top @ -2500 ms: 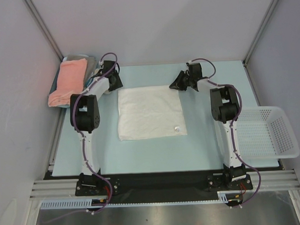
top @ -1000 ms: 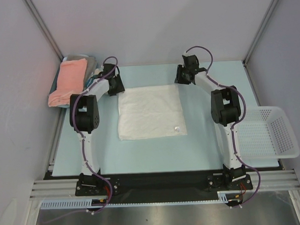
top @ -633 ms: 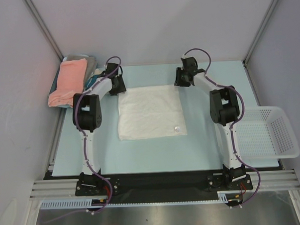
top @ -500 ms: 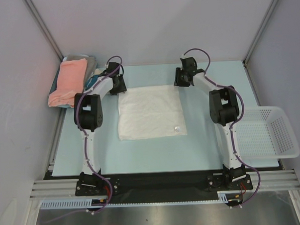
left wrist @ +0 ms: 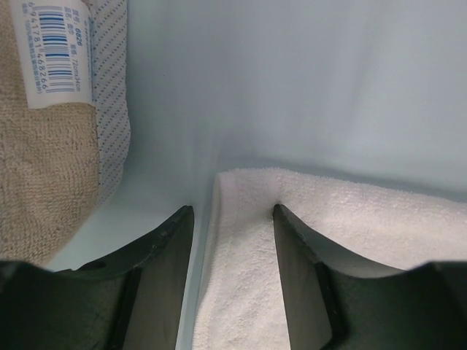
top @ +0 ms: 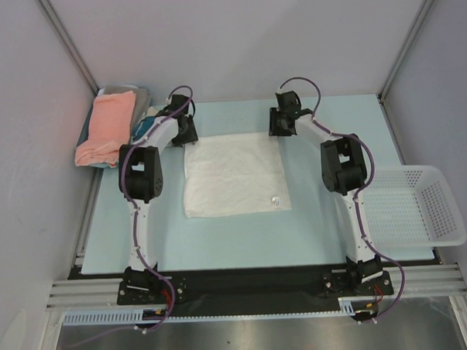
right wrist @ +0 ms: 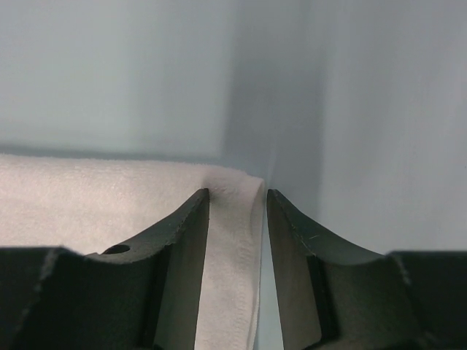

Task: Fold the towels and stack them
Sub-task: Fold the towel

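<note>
white towel (top: 233,175) flat, slightly wider left-to-right
left gripper (left wrist: 232,213) and right gripper (right wrist: 237,194) parted, each straddling a far corner

Overhead view bright and even, diffuse light from above. Only faint soft shadows beside my arms on table (top: 236,237), no glare there. Wrist views dimmer, bluish. My left gripper (left wrist: 232,209) dark, soft-focus up close; white towel (left wrist: 365,211) weave readable. My right gripper (right wrist: 237,193) likewise blurred, background hazy.
</note>
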